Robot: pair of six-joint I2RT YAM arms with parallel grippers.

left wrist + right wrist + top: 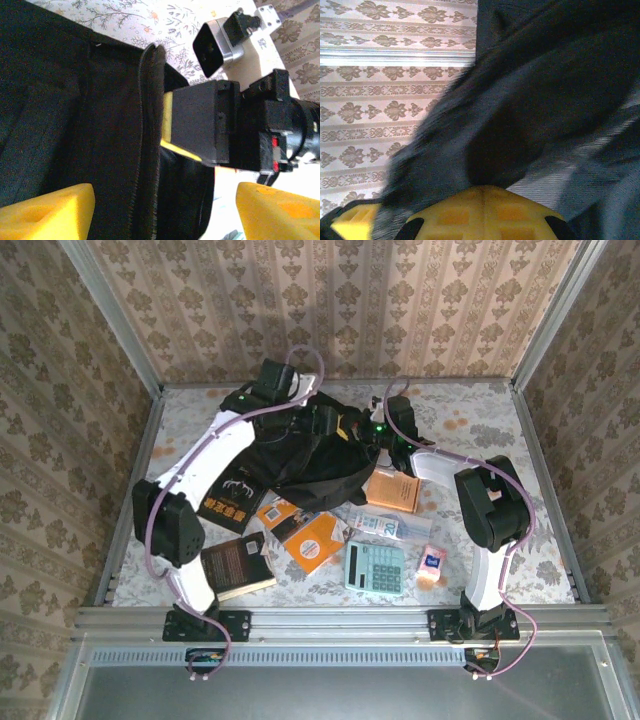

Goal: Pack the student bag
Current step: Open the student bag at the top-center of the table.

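black student bag (310, 455) lies at the far middle of the table (520, 440), its rim pinched in the closed right gripper (358, 432), the left gripper (165, 205) spread apart astride its zipper edge.

Black fabric student bag (310, 455), slumped at table's far middle, zippered edge raised

- Walls (340, 300) papered in beige damask close me in on three sides.
- My bench (520, 540) wears a pale floral cloth, evenly lit.
- Grey metal posts (112, 315) rise from its far corners, and a metal rail (340, 618) runs along its near edge.
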